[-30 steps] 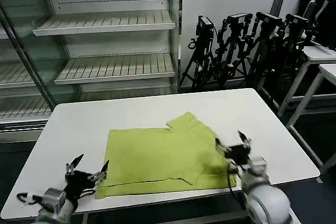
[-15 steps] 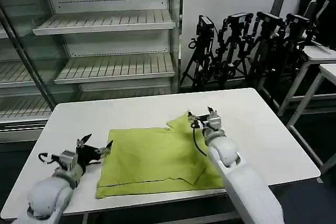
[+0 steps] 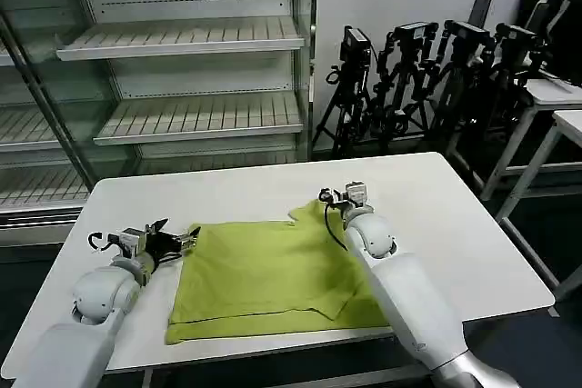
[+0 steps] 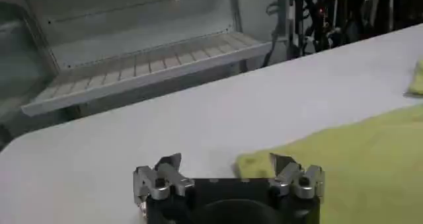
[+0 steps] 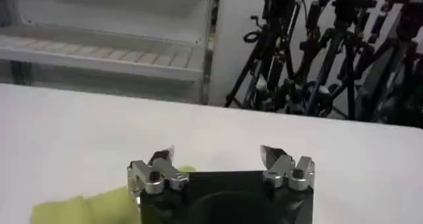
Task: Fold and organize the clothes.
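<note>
Counter [image 3: 455,215]: a white counter in front of me, carrying the shirt; bare white surface all around it.
Shirt [image 3: 273,274]: my lime T-shirt lies flat on the middle of the counter, partly folded into a rough rectangle. Its long axis runs from my left to my right. A sleeve or collar part juts out at the far right corner, pointing away from me.
Right arm: reaches forward across the right side of the shirt, forearm lying over the cloth, wrist at the far right corner.
Left arm: stretched forward along the left side of the counter, low over the surface.
Right claw [image 3: 335,197]: its fingers are spread wide and grip nothing. It sits at the far right corner of the shirt; from the wrist, lime cloth shows beside one finger [image 5: 155,169].
Left claw [image 3: 173,235]: fingers parted wide, nothing between them. It sits at the far left corner of the shirt; I cannot tell whether a fingertip touches the cloth.
</note>
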Robot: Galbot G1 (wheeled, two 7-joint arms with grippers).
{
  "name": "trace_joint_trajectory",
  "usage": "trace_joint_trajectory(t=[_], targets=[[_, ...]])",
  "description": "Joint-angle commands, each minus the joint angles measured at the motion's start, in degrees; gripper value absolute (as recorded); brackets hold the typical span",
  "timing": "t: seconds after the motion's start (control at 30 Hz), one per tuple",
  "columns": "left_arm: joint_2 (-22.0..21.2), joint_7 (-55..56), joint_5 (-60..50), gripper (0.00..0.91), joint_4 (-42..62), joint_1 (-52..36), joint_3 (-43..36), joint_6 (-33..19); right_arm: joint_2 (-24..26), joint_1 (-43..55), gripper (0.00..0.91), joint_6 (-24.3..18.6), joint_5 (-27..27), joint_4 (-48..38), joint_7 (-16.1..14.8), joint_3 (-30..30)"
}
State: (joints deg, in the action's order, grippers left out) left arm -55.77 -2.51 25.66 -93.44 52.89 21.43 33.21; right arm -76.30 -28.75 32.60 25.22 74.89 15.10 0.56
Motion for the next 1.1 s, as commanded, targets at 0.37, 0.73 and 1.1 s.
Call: trace_joint_trajectory(t=[0.37, 0.73, 1.1], targets=[[0.52, 0.88, 4.47, 0.746, 6.09, -5.17, -2.98, 0.12, 1.02, 0.62, 0.907, 0.69, 2.38, -1.38, -0.95, -0.86], [-0.26, 0.31, 4.36, 0.01, 6.12, -4.31, -3.54, 0.08, 0.96, 0.1, 0.0, 0.75, 3.98, -1.87, -1.7, -0.79], [-0.7, -1.12, 4.41, 0.01, 3.52, -1.81, -3.19, 0.02, 1.19, -0.96, 0.0, 0.66, 6.08, -0.35, -2.79, -0.88]])
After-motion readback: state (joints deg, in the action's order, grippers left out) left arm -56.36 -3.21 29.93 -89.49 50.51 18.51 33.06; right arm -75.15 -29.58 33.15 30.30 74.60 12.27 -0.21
